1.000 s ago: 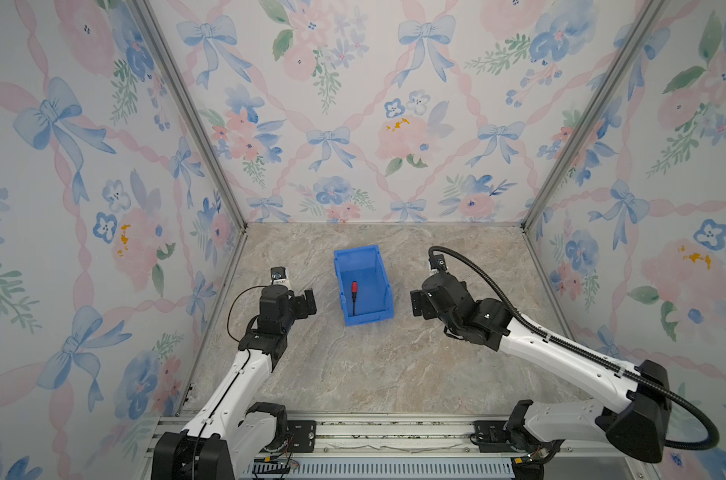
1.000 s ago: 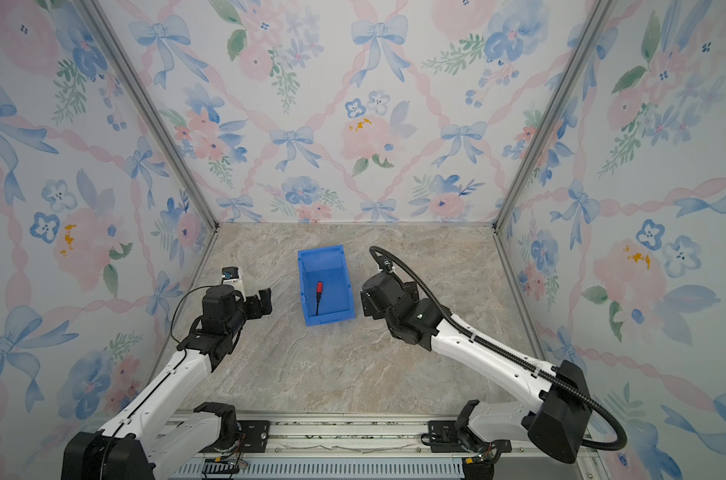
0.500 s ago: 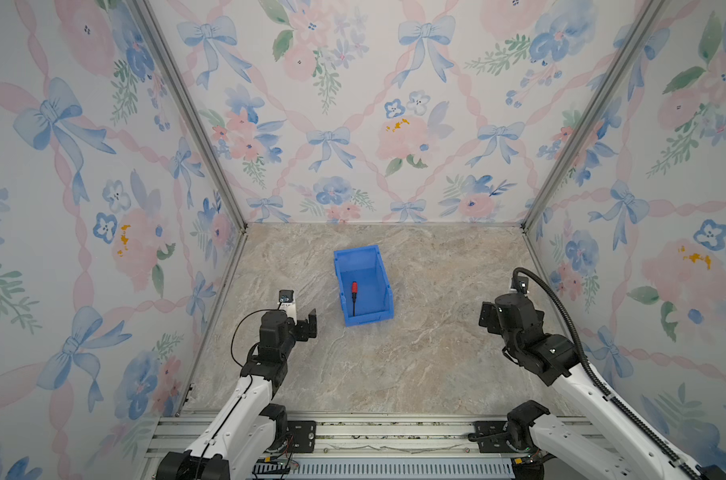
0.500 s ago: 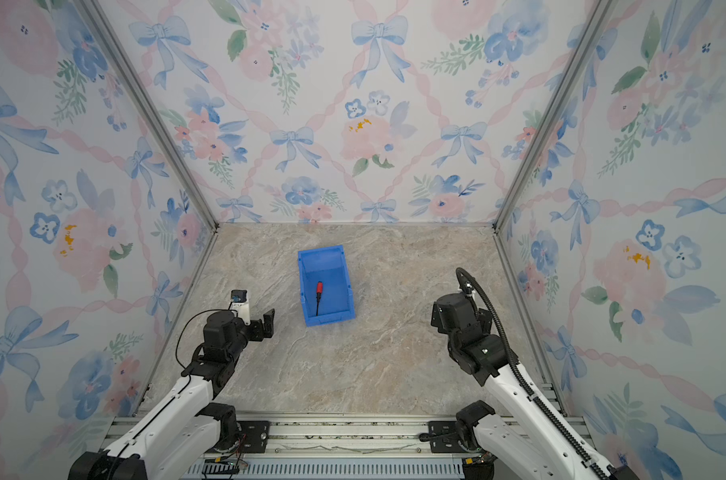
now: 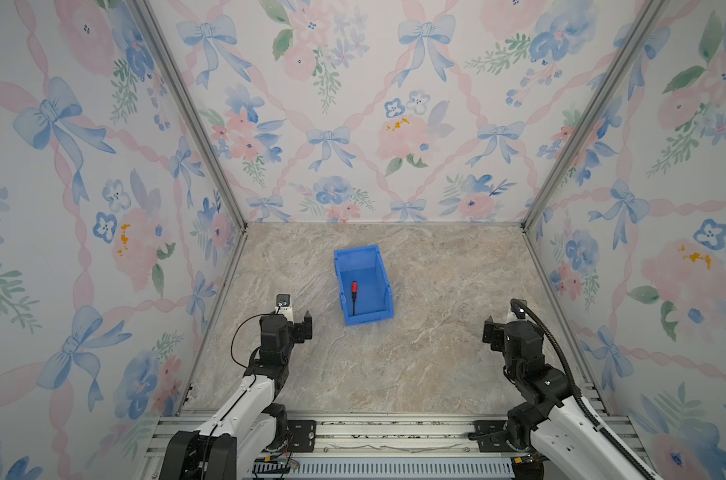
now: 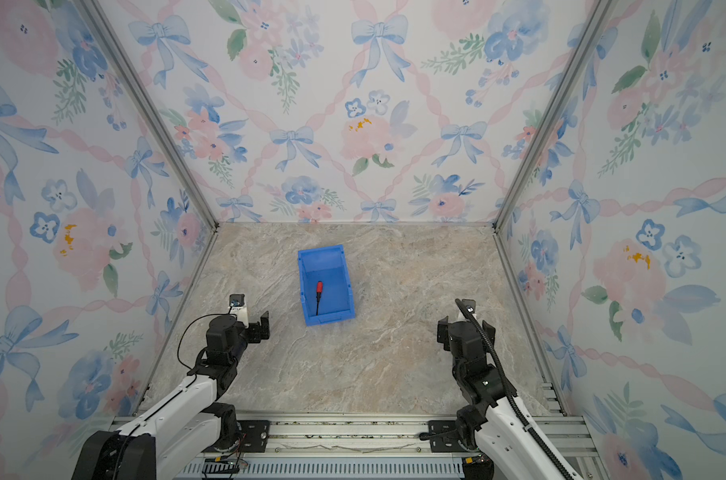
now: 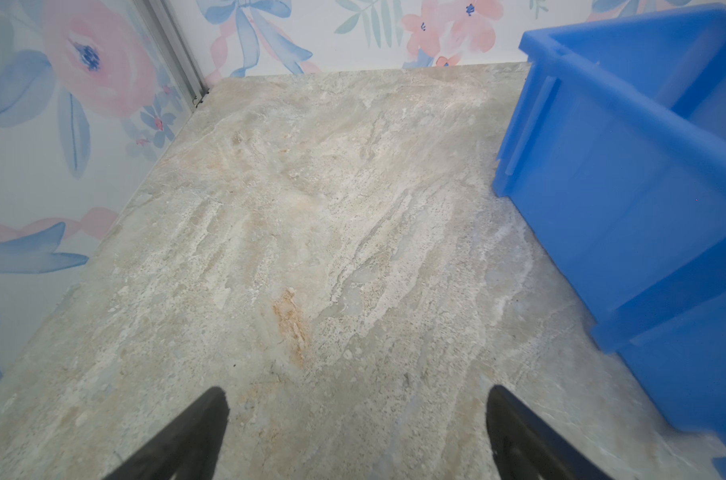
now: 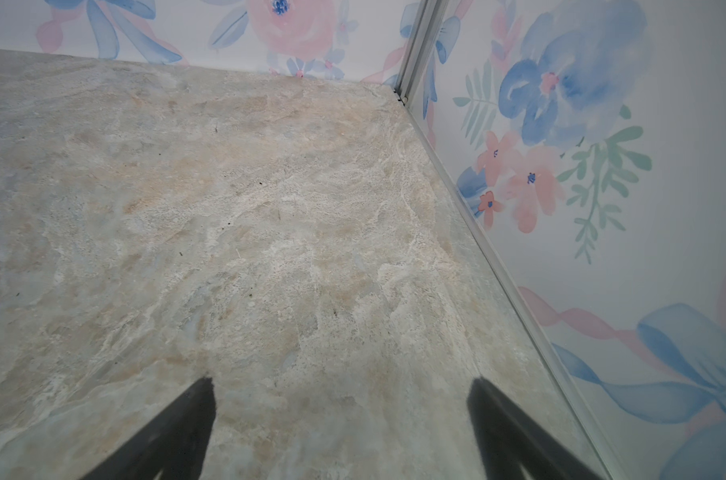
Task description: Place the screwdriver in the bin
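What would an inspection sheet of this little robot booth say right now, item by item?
Surface: marbled beige tabletop, bare apart from the bin.
Job's things: screwdriver lies inside the blue bin, red handle toward the back wall, shaft toward the low front end.
Clutter: nothing seen.
Grippers: left gripper open, empty, beside the bin; right gripper open, empty, near the right wall.
Cables: black cable loops at the left arm; black hose runs along the right arm; both clear of the bin.
Surroundings: floral wallpaper panels on three sides; metal rail in front.
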`<state>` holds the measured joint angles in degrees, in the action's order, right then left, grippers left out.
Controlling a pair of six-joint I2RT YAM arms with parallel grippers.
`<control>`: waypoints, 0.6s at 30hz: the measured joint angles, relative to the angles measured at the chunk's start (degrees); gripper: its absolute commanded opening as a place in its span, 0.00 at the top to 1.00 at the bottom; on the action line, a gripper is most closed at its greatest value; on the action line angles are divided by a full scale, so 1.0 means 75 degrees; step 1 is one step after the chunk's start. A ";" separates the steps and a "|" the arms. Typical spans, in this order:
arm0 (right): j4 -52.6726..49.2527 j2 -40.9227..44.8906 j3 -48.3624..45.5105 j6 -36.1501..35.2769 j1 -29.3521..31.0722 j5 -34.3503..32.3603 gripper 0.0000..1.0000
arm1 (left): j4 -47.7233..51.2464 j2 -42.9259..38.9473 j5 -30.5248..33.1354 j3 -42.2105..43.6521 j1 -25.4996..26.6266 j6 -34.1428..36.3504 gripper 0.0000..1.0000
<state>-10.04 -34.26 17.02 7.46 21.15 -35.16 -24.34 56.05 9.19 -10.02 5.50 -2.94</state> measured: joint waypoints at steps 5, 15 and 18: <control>0.1113 -0.1154 -0.0341 -0.0259 -0.0455 0.0128 0.03 | -0.0766 0.0883 -0.0032 -0.0035 -0.0044 0.0149 0.03; 0.4010 -0.4293 0.0131 -0.0944 -0.1192 0.1221 0.03 | -0.2672 0.2425 -0.0268 -0.0440 -0.0420 0.0192 0.03; 0.4561 -0.4913 0.0437 -0.0979 -0.1332 0.1498 0.03 | -0.3235 0.2999 -0.0417 -0.0656 -0.0507 0.0192 0.02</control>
<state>24.16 -71.11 20.29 0.12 11.16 -23.92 -48.60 78.54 6.07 -14.94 1.69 -1.50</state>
